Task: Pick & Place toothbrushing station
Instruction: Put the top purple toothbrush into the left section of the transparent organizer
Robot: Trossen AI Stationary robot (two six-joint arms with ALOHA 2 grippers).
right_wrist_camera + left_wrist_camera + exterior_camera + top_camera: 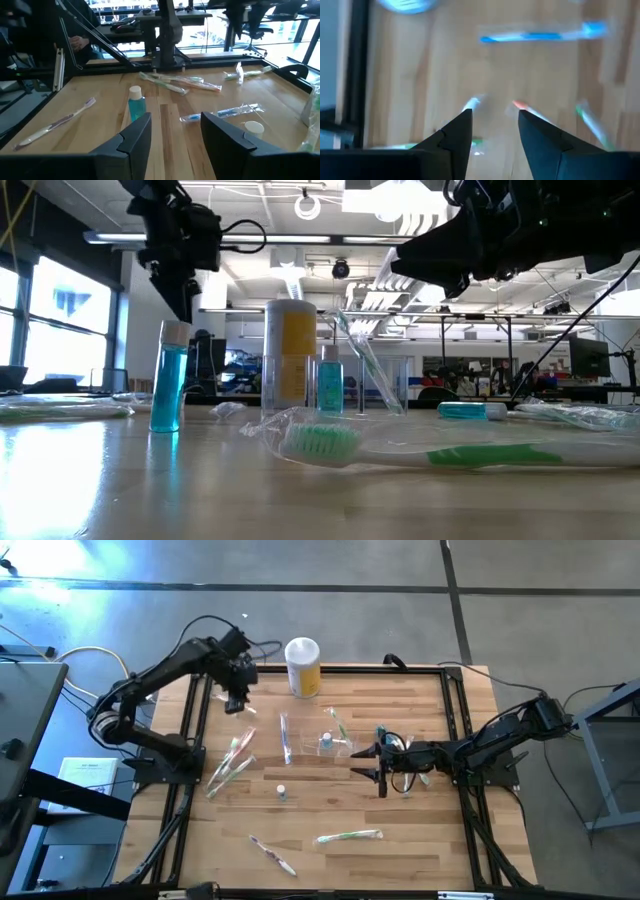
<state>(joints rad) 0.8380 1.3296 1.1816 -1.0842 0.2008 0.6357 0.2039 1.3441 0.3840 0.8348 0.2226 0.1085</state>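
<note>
Both grippers, left and right, hover part-open and empty the right beside the clear holder, the left over the table's far-left part, seemingly lining up for wrapped toothbrushes.

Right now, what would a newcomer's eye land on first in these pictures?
Probably the tall yellow canister at the table's far edge, then wrapped toothbrushes scattered over the wood. Mid-table, the right gripper hovers open beside the clear holder; the left gripper hangs open above the far-left corner.

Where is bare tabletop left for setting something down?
Free: the near right corner past the green toothbrush, and the near left strip between the pink toothbrush and the toothbrush bundle. Crowded: mid-table around the clear holder and right gripper.
</note>
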